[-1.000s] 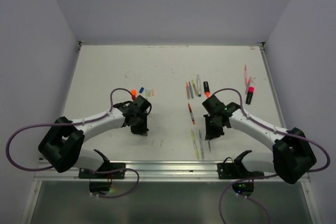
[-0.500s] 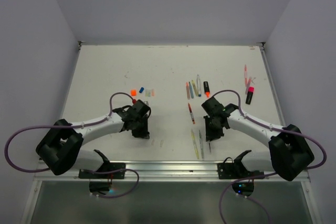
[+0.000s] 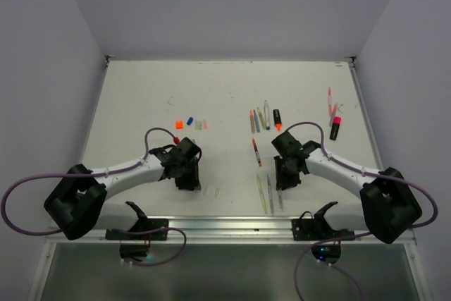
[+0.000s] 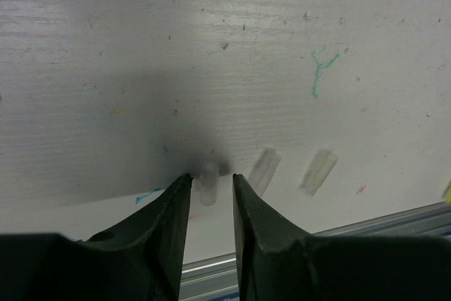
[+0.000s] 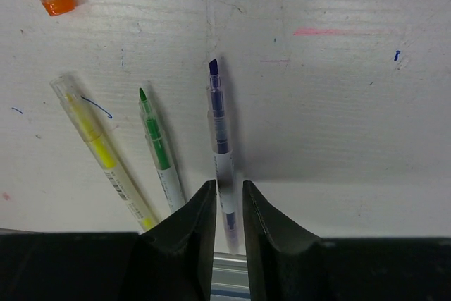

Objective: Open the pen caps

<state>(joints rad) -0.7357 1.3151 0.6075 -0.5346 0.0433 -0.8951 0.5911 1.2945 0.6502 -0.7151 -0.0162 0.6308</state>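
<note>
My left gripper (image 3: 184, 174) is low over the table near its front edge. Its jaws (image 4: 211, 177) are slightly apart around a clear pen cap (image 4: 208, 174) that lies loose between the tips. Two more clear caps (image 4: 264, 169) (image 4: 318, 171) lie to its right. My right gripper (image 3: 283, 174) (image 5: 229, 187) is down at the table, jaws narrowly parted around an uncapped blue pen (image 5: 220, 132) lying flat. An uncapped green pen (image 5: 158, 149) and a yellow pen (image 5: 102, 149) lie beside it. An orange cap (image 3: 179, 123) and a blue cap (image 3: 190, 120) lie farther back.
Several capped pens (image 3: 259, 119) and an orange-and-black highlighter (image 3: 277, 118) lie behind the right gripper, with a red pen (image 3: 256, 151) in front of them. A pink highlighter (image 3: 335, 127) and pink pens (image 3: 330, 100) sit at the right. The metal front rail (image 3: 225, 225) is close.
Both arms have barely moved. The blue pen now lies beside the green and yellow pens. The clear cap now rests on the table.
</note>
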